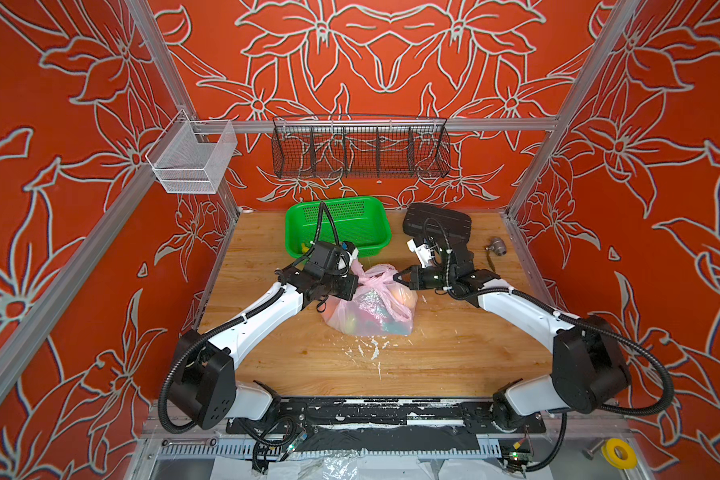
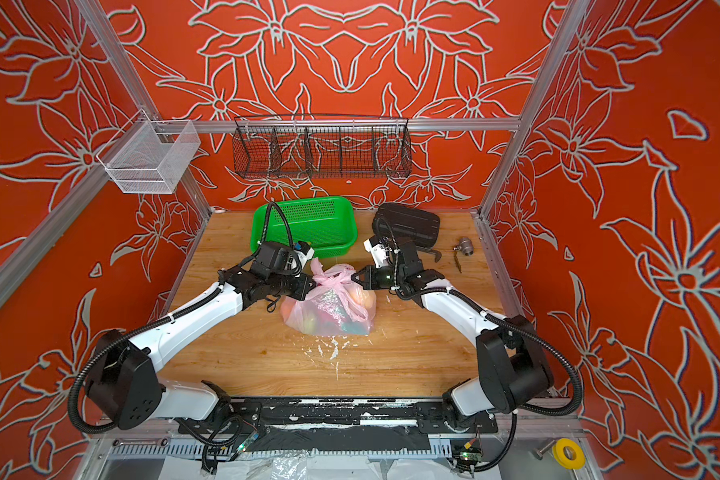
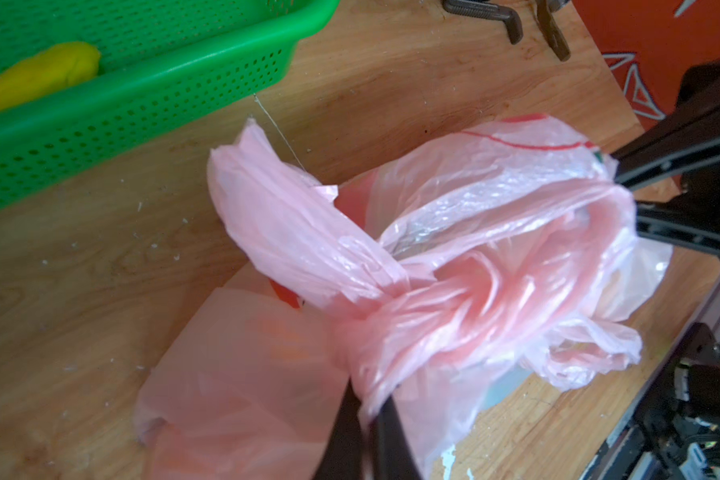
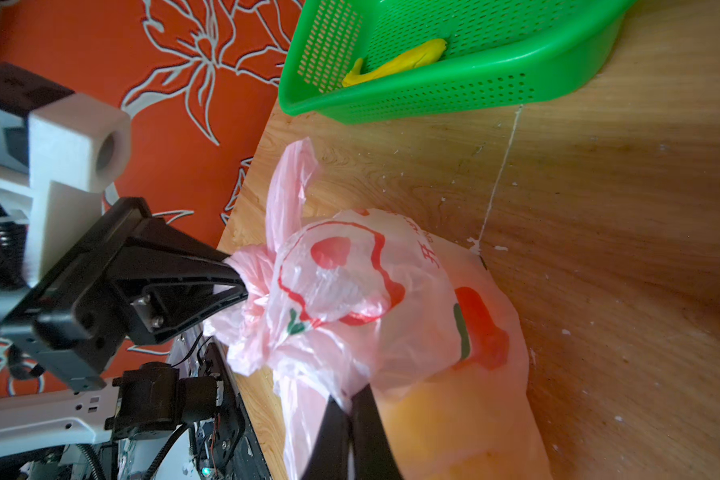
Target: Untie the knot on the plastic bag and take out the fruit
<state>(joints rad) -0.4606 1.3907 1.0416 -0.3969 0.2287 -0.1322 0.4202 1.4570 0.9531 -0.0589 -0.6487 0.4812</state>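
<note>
**A:** Status, left to right?

**B:** Left fingers point(image 3: 393, 440) are clamped shut on a twisted strand of the bag point(image 1: 371, 316), just under the knot point(image 3: 445, 291). The bag sits mid-bench point(image 1: 433, 357), in front of the basket point(image 3: 150, 99). The knot is tied tight, between the two grips. Right fingers point(image 4: 368, 432) are pinched shut on bag film on the knot's other side, next to an orange piece.

**A:** Progress?

**B:** Early, I'd say. Both grips are set and nothing is undone. All the fruit point(image 1: 406, 297) but the banana is inside the bag. To do: work the knot loose, open the mouth, lift each piece out. The basket holds only a banana point(image 3: 38, 75).

**A:** Blind spots?

**B:**
- **Left grip:** in both top views the left wrist covers it.
- **Strand held:** can't tell whether either side has a loop end or just bag body.
- **Fruit:** only colour blobs through the film. The orange is clear, the green and red patches can't be counted.
- **Basket:** part of its floor sits behind the left arm and cable.
- **Left wrist view:** the near bag film is blurred.
</note>
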